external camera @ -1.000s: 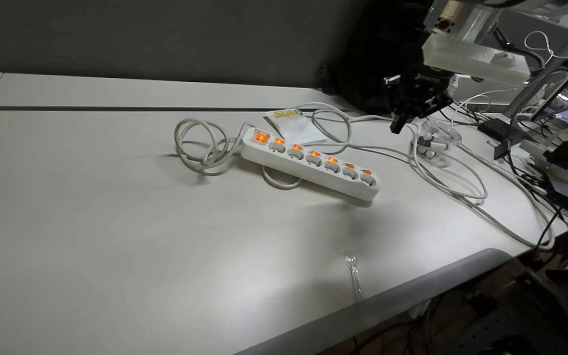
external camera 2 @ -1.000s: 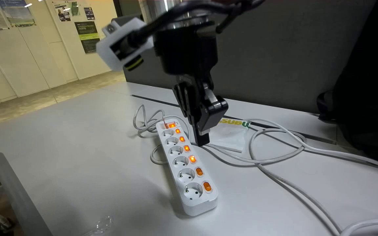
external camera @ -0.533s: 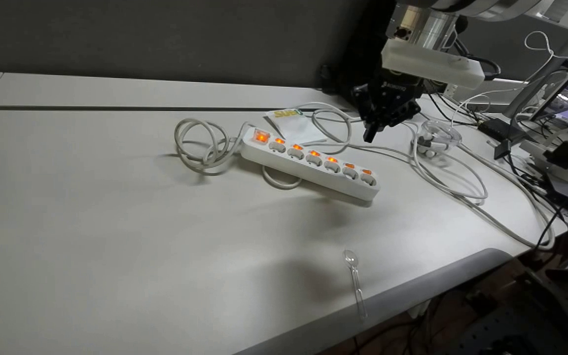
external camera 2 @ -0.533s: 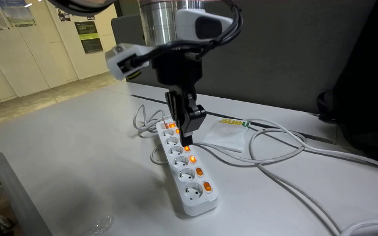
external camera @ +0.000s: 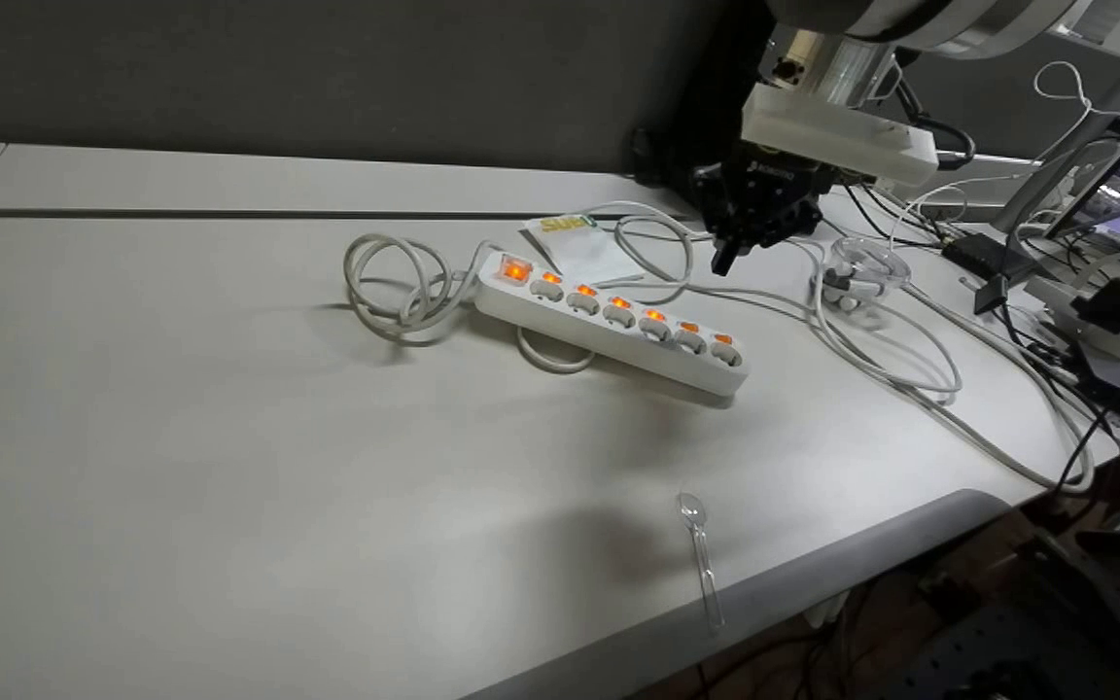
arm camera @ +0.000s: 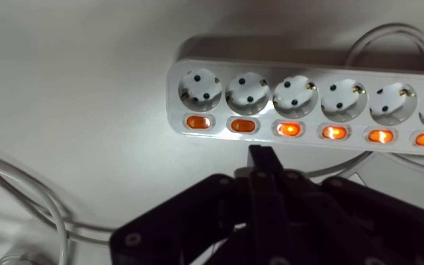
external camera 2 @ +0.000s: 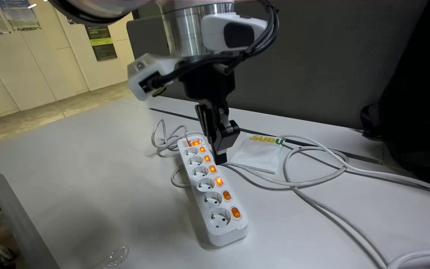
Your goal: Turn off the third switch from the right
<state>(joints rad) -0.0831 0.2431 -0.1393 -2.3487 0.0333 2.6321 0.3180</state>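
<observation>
The pincer [arm camera: 262,149], closed on nothing, hangs just outside the switch-side edge of the power strip [arm camera: 311,125], and the glowing third switch [arm camera: 288,129] from its unlit end lies across that edge, slightly farther from that end.

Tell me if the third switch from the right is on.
On: in an exterior view, the third switch from the right glows orange, unlike the unlit rightmost switch.
</observation>
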